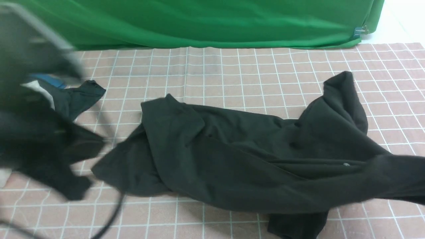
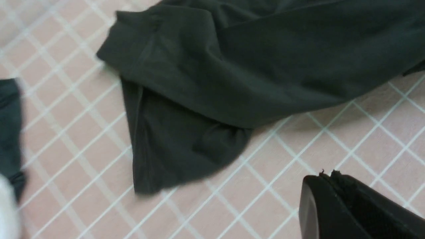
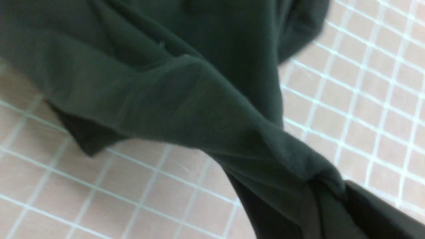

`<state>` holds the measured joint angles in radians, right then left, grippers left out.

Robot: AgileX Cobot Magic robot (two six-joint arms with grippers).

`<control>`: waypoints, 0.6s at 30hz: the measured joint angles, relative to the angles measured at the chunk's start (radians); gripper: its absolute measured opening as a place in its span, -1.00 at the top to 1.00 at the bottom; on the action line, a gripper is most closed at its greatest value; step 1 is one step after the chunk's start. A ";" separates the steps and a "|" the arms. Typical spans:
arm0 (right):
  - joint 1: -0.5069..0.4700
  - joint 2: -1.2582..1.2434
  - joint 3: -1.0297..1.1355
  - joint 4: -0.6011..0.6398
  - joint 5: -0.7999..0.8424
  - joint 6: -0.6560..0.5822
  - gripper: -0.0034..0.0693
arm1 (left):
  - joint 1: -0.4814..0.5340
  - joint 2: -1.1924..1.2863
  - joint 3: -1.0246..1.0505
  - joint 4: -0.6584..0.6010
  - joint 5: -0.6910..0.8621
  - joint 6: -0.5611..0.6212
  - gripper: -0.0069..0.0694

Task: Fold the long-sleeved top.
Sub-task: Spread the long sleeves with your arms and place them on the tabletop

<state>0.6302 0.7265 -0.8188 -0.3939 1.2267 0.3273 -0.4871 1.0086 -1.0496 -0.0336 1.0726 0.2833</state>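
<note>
The long-sleeved top (image 1: 252, 156) is a big black knit garment lying crumpled across the middle and right of the checked tablecloth. One part of it is drawn taut toward the right edge of the front view. In the right wrist view my right gripper (image 3: 335, 196) is shut on a bunched fold of the top (image 3: 186, 99), which stretches away from the jaws. My left gripper (image 2: 327, 174) is shut and holds nothing. It hovers near the left end of the top. The blurred left arm (image 1: 43, 139) fills the left of the front view.
A smaller dark cloth with blue trim (image 1: 83, 94) lies at the far left, with a bit of white garment (image 1: 4, 176) beside it. A green backdrop (image 1: 206, 23) closes off the far side. A black cable (image 1: 113, 212) hangs by the left arm.
</note>
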 joint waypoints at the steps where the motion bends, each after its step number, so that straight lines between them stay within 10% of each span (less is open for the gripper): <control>1: -0.020 -0.001 0.005 0.005 -0.001 -0.006 0.76 | 0.000 0.022 0.000 -0.003 -0.013 0.002 0.77; 9: -0.072 -0.003 0.007 0.066 -0.001 -0.043 0.76 | 0.103 0.314 0.000 -0.042 -0.152 0.036 0.71; 18: -0.072 -0.003 0.007 0.102 -0.042 -0.066 0.76 | 0.390 0.712 -0.113 -0.248 -0.439 0.135 -0.10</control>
<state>0.5584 0.7238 -0.8121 -0.2923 1.1850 0.2613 -0.0976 1.7208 -1.1629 -0.2821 0.6335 0.4187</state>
